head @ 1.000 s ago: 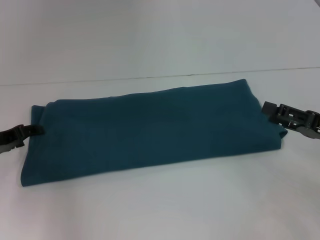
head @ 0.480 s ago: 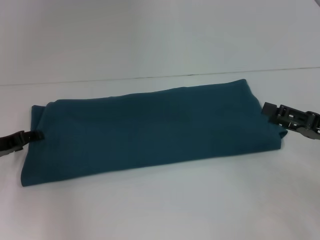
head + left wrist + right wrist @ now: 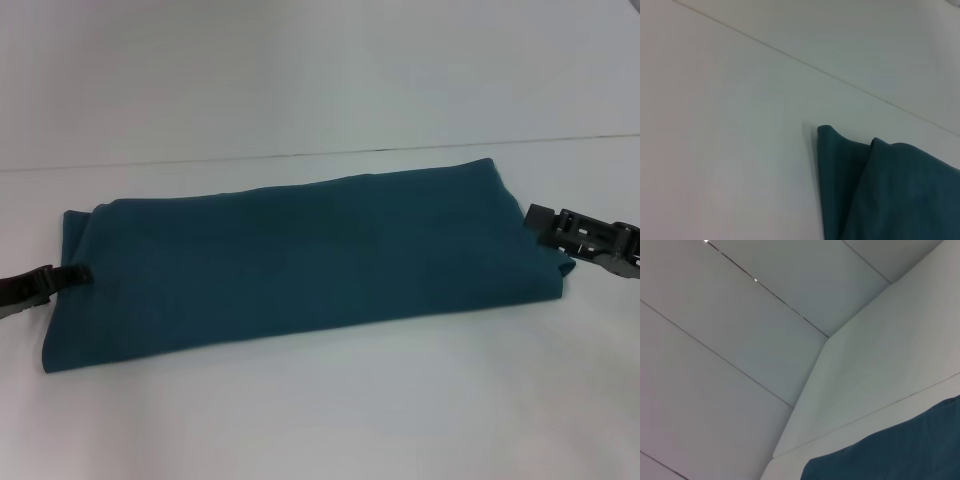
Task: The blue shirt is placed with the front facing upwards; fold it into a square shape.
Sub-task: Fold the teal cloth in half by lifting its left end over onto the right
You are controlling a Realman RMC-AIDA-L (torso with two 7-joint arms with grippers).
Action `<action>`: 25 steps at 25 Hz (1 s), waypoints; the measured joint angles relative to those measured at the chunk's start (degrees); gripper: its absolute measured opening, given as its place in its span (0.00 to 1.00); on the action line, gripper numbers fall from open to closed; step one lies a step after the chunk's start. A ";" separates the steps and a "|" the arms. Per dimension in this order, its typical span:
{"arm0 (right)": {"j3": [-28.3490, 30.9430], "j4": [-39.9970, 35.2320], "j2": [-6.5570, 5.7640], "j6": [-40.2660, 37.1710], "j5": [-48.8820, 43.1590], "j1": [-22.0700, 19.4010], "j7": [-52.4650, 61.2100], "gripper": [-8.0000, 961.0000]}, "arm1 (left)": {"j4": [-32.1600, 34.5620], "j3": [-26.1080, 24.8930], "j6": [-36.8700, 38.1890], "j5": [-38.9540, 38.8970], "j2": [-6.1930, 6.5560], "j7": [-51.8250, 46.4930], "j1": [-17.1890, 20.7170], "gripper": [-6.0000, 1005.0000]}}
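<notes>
The blue shirt lies folded into a long plain teal band across the white table, with no lettering showing. My left gripper is low at the band's left end, its tip touching the cloth edge. At the right end my right gripper hovers clear of the cloth, well above the band's right corner. In the left wrist view, the blue shirt shows as two layered folded corners on the table. In the right wrist view, only an edge of the blue shirt shows.
The white table ends at a seam just behind the shirt, with a white wall beyond it. Bare tabletop stretches in front of the shirt and past both of its ends.
My left gripper has slid a little toward the table's front along the shirt's left edge. The shirt and my right gripper have not moved.
</notes>
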 joint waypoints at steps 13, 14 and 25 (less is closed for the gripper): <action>0.52 0.00 0.00 -0.01 -0.02 0.00 0.00 0.88 | 0.13 1.38 3.81 -0.16 -0.35 -0.65 -0.85 0.63; 0.53 0.00 -0.01 -0.01 -0.02 0.00 0.00 0.88 | 0.22 1.39 4.23 -0.20 -0.43 -0.66 -1.01 0.63; 0.55 0.00 -0.09 -0.01 -0.02 -0.09 -0.02 0.87 | -0.46 2.29 6.85 0.13 -0.82 -1.50 -5.13 0.60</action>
